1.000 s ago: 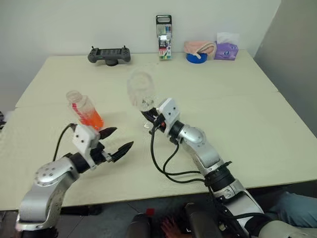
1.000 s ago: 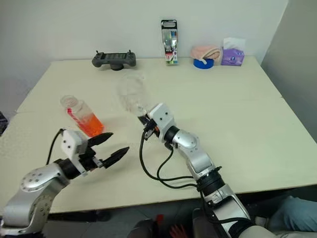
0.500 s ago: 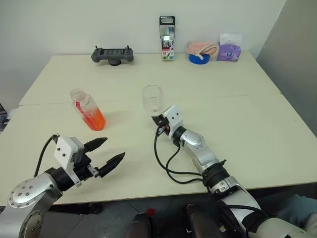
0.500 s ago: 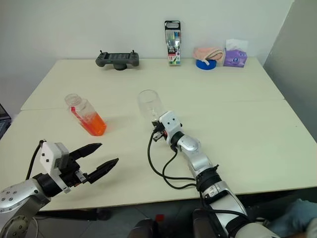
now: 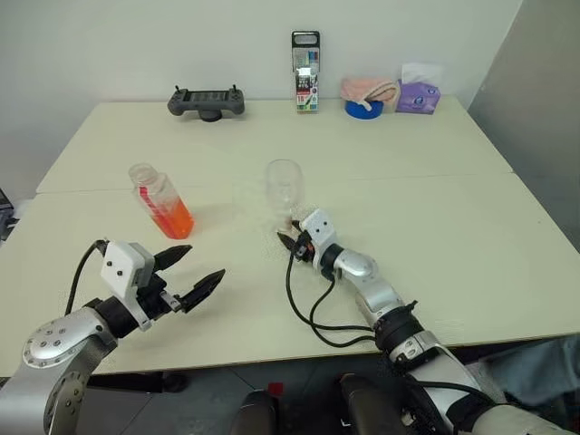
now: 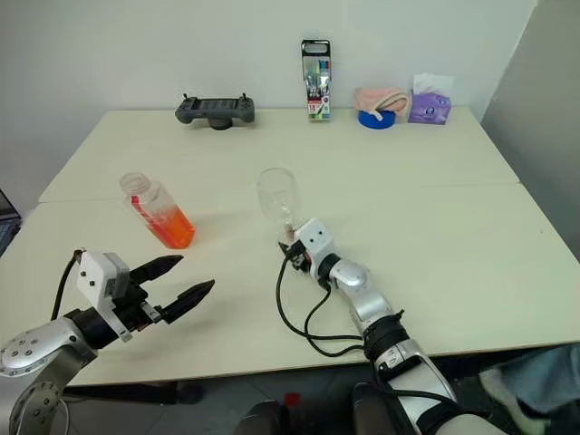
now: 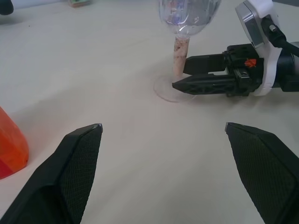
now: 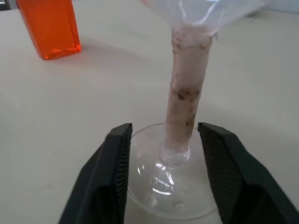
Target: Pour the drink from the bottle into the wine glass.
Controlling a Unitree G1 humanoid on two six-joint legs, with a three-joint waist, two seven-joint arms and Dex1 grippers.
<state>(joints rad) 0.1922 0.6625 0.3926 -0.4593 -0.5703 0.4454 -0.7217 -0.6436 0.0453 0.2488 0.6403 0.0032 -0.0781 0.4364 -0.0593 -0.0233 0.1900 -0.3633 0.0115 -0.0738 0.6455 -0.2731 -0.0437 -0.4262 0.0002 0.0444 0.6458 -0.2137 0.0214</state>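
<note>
Nearest, the left end effector (image 5: 192, 273) hovers low over the near-left part of the pale surface (image 5: 453, 208), its two black fingers spread wide apart and gripping nothing.

A little farther in, near the middle of the surface, the right end effector (image 5: 289, 239) lies low and level at the base of the wine glass (image 5: 284, 186). In the right wrist view its fingers (image 8: 113, 172) stand apart on either side of the thin stem, over the round foot, with a gap between each finger and the stem. The wine glass stands upright on the surface, and its rounded bowl looks empty.

To the left of the glass and well apart from it stands the bottle (image 5: 159, 199), upright and uncapped, with the drink (image 5: 169, 218), an orange-red liquid, filling its lower part.

Along the far edge lie a dark handheld controller (image 5: 206, 98), a tall box of pens (image 5: 304, 58), a blue tape roll (image 5: 365, 108) under a pink cloth (image 5: 367, 87), and a purple tissue pack (image 5: 415, 92).
</note>
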